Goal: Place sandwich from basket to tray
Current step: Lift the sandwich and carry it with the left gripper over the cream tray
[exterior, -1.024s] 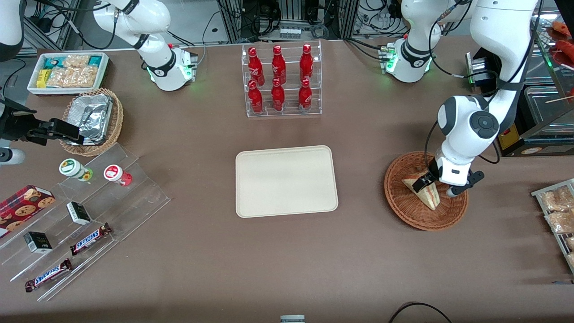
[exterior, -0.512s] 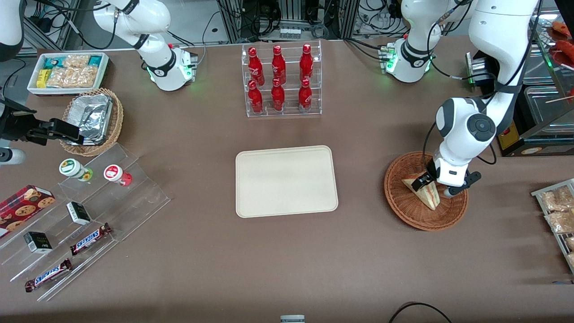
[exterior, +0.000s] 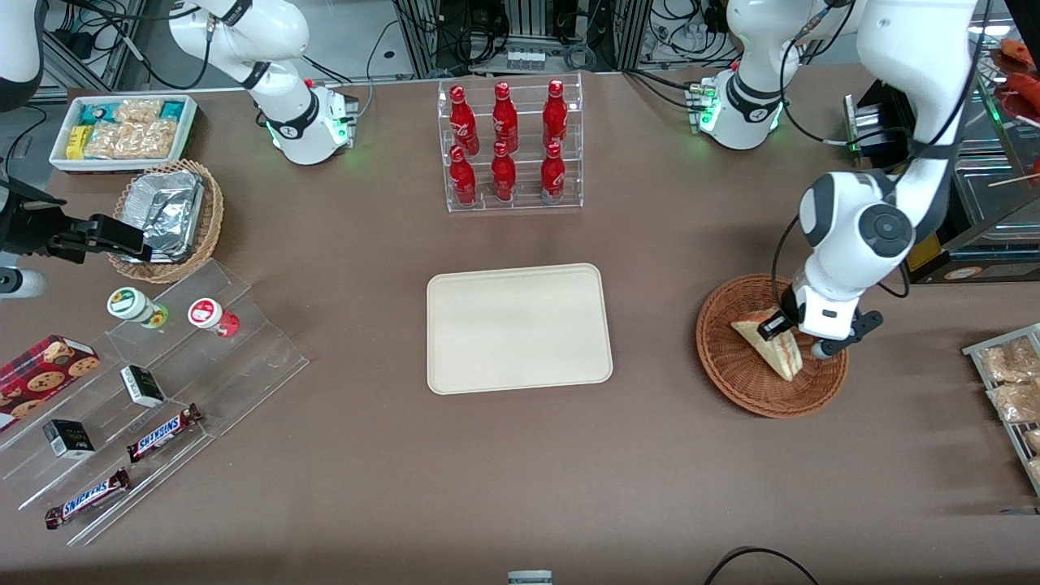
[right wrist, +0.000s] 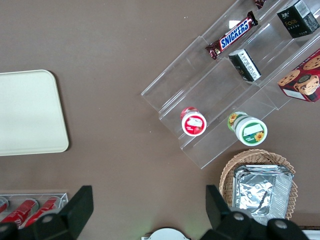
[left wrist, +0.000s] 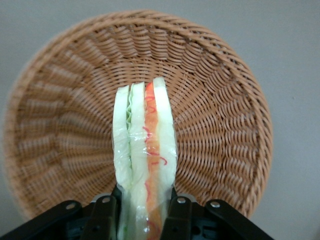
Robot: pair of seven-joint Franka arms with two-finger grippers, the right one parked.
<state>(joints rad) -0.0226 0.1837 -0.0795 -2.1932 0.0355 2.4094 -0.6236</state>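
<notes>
The sandwich (exterior: 768,345) is a pale bread wedge with red and green filling, wrapped in clear film. It is resting in the reddish-brown wicker basket (exterior: 735,370) at the working arm's end of the table. My left gripper (exterior: 792,339) is shut on the sandwich. In the left wrist view the two black fingers (left wrist: 104,212) press both sides of the sandwich (left wrist: 145,150), with the basket (left wrist: 220,115) below it. The cream tray (exterior: 518,327) lies bare at the table's middle, beside the basket, and also shows in the right wrist view (right wrist: 30,112).
A clear rack of red bottles (exterior: 508,146) stands farther from the camera than the tray. A metal rack of snack packets (exterior: 1007,382) sits at the working arm's table edge. A tan basket with foil (exterior: 166,215), a white snack bin (exterior: 122,130) and a stepped acrylic shelf (exterior: 154,382) lie toward the parked arm's end.
My left gripper has closed on the sandwich; the sandwich is still resting in the basket.
</notes>
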